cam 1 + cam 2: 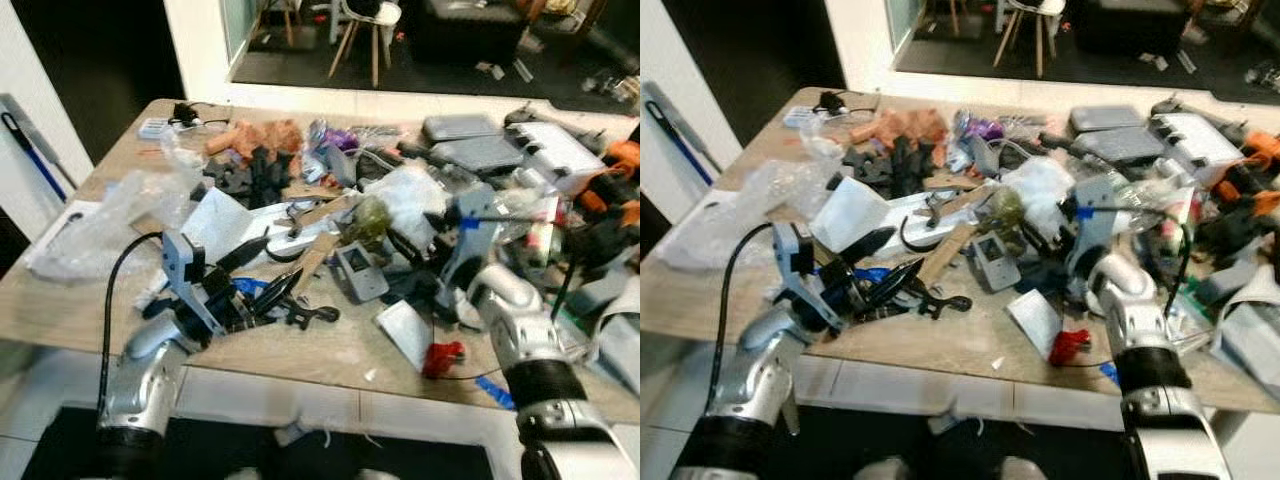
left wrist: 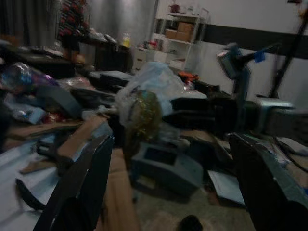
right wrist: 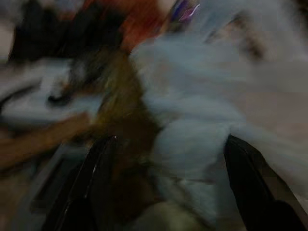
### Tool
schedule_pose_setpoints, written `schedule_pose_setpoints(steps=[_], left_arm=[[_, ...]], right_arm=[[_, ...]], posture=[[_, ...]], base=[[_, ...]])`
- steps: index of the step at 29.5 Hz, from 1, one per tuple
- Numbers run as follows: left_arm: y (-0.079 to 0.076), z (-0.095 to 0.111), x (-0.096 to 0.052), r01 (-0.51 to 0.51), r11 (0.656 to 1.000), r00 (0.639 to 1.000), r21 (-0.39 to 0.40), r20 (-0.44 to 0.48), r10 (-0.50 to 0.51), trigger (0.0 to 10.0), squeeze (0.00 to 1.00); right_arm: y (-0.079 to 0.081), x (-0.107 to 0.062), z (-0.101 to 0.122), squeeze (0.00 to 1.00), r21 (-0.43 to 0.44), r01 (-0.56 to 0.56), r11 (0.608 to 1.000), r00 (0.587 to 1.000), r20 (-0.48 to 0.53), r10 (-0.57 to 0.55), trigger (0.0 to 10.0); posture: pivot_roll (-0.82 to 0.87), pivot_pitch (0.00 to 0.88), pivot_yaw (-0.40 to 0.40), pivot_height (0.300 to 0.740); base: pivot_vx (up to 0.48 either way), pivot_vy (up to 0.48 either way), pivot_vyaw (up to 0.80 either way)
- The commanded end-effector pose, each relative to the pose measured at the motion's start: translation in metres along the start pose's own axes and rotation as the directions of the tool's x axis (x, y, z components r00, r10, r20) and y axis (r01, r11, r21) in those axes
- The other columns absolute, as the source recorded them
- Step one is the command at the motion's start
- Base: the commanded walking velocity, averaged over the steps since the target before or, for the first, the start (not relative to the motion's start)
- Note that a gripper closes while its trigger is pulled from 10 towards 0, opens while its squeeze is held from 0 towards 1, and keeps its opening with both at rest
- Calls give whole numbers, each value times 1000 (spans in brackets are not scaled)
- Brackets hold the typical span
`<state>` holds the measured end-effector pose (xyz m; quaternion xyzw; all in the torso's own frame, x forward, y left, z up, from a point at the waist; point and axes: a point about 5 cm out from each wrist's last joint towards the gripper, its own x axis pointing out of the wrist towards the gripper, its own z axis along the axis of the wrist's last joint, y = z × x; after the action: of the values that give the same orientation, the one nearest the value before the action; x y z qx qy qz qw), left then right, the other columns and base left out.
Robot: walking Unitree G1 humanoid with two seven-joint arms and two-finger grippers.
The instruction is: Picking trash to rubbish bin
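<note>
A wooden table [image 1: 330, 350] is heaped with clutter. A crumpled white plastic bag [image 1: 410, 190] lies mid-table, with a yellow-green crumpled wrapper [image 1: 370, 215] against its left side. My right gripper [image 1: 412, 240] reaches in from the right above the table, open, its fingers close to the bag. In the right wrist view the white bag [image 3: 192, 139] sits blurred between the spread fingers [image 3: 96, 178]. My left gripper [image 1: 268, 272] hovers open over the near left of the table, pointing toward the wrapper [image 2: 139, 113] and a small grey box [image 2: 166, 166].
A clear plastic bag [image 1: 100, 225] sprawls at the table's left end. A red scrap [image 1: 443, 355], a grey plate [image 1: 405, 330] and black clips [image 1: 310, 315] lie near the front edge. Grey cases [image 1: 470, 150] and orange tools [image 1: 620, 160] crowd the back right. Chairs [image 1: 365, 30] stand beyond.
</note>
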<state>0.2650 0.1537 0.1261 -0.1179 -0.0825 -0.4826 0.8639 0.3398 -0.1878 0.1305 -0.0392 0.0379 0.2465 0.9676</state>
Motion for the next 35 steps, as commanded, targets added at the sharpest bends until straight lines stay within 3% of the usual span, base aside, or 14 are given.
schedule_pose_setpoints(steps=[1,3,4,8,12,15,23,27,35], left_arm=[[-5,2,-8,59,998,998,-11,-25,-60,10000,0],[-8,3,-12,91,996,995,-13,-39,-91,10000,0],[-12,6,-20,152,988,986,-21,-73,-153,10000,0],[-15,8,-27,189,982,975,-23,-113,-190,10000,0],[-18,12,-35,227,974,961,-23,-158,-228,10000,0],[-22,12,-37,258,966,949,-34,-179,-260,10000,0],[-26,10,-34,280,959,940,-47,-191,-284,10000,0],[-27,10,-34,281,958,939,-46,-194,-285,10000,0],[-29,10,-32,290,956,935,-48,-197,-294,10000,0]], right_arm=[[-1,-4,-1,0,-22,-39,999,998,-49,38,10000],[0,-4,3,0,-32,-69,997,996,-55,67,10000],[6,-5,12,0,-51,-147,988,988,-54,144,10000],[15,-7,18,0,-56,-237,970,970,-65,233,10000],[22,-9,18,0,-83,-309,948,941,-170,292,10000],[22,-11,16,0,-90,-302,949,922,-280,267,10000],[13,-13,13,0,-122,-210,970,911,-384,149,10000],[13,-16,6,0,-83,-201,976,886,-440,145,10000],[23,-13,7,0,-9,-220,975,893,-404,197,10000]], posture=[[-11,0,-30,740],[-11,0,-30,740],[-12,0,-34,740],[-10,0,-35,740],[-9,0,-35,740],[-10,0,-36,740],[-12,0,-35,740],[-11,0,-33,740],[-10,0,-30,740]], base=[[0,0,0],[0,0,0],[0,0,0],[0,0,0],[0,0,0],[0,0,0],[0,0,0],[0,0,0],[0,0,0]])
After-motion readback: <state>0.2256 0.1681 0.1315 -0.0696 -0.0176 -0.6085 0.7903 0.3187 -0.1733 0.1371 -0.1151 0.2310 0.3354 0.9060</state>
